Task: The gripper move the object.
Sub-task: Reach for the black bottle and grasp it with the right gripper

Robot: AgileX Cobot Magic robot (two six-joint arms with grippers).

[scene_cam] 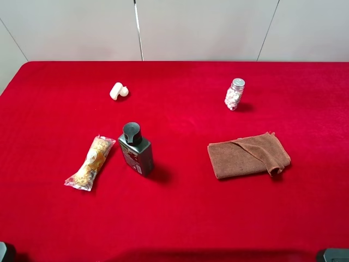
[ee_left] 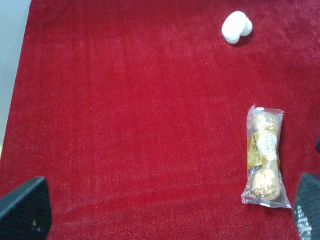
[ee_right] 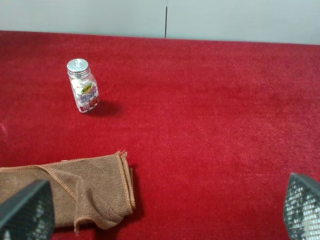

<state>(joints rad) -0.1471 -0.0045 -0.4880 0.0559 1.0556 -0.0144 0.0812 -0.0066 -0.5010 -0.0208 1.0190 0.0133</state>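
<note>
The dark grey flat-sided bottle (scene_cam: 136, 149) with a black round cap stands on the red table, left of centre in the exterior high view. It does not clearly show in either wrist view. My left gripper (ee_left: 165, 215) is open and empty, with its black fingertips (ee_left: 25, 210) wide apart above bare red cloth, well short of the bottle. My right gripper (ee_right: 165, 212) is open and empty, its fingertips (ee_right: 302, 205) wide apart over the cloth near the brown towel. In the exterior view only black bits of the arms show at the bottom corners.
A clear snack packet (scene_cam: 90, 162) lies just left of the bottle and also shows in the left wrist view (ee_left: 264, 157). A white capsule-like thing (scene_cam: 118, 90) lies at the back left. A pill jar (scene_cam: 235, 94) stands at the back right. A folded brown towel (scene_cam: 248, 155) lies right of centre.
</note>
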